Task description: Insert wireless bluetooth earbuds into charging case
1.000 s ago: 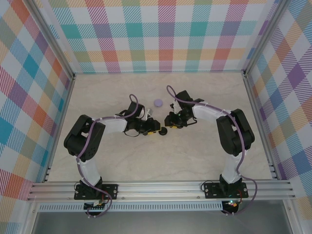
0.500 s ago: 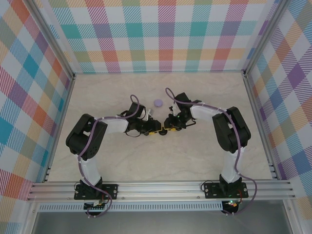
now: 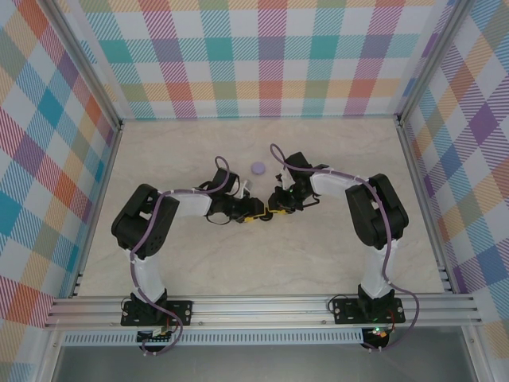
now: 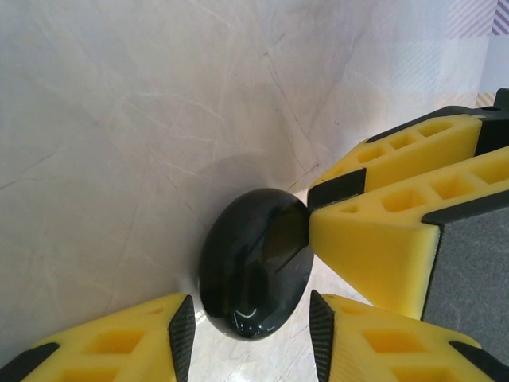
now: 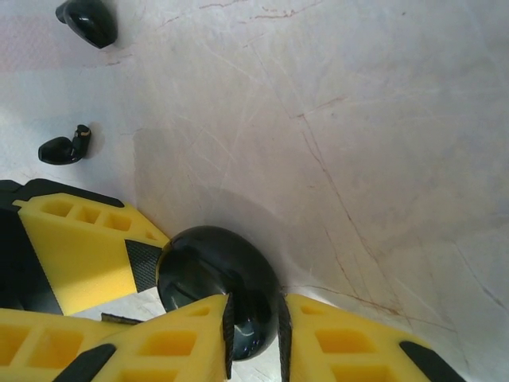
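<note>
The right pincer (image 5: pixel 254 326) is now pinching the black case (image 3: pixel 265 213) while the left pincer (image 4: pixel 250 334) is clamping its sides; lid-opening is probably starting.

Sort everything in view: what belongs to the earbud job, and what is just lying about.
Belongs to the job: black case, pinched at its edge by the right gripper, left gripper fingers flanking it; two black earbuds loose on the table.
Lying about: small lilac round object, beyond both grippers, untouched.
</note>
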Tool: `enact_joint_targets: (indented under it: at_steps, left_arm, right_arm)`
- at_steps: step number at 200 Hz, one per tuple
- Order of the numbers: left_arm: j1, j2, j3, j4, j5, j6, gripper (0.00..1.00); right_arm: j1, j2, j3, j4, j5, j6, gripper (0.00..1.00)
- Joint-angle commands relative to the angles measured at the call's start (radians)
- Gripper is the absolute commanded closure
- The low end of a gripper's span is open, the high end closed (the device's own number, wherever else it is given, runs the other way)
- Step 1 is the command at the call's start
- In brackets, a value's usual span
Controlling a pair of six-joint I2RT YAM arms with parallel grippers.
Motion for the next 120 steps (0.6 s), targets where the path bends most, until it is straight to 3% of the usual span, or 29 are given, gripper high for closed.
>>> enact_joint_targets:
  at_steps: [1, 120]
  left_arm:
    - [-0.029, 0.042, 0.002, 0.048, 0.028, -0.038, 0.57]
    - [-0.036, 0.063, 0.009, 0.11, 0.035, -0.097, 0.64]
  right_arm:
    - [-0.001, 0.015, -0.027, 0.009, -0.018, 0.014, 0.76]
    - [-0.001, 0.016, -0.034, 0.029, -0.041, 0.019, 0.76]
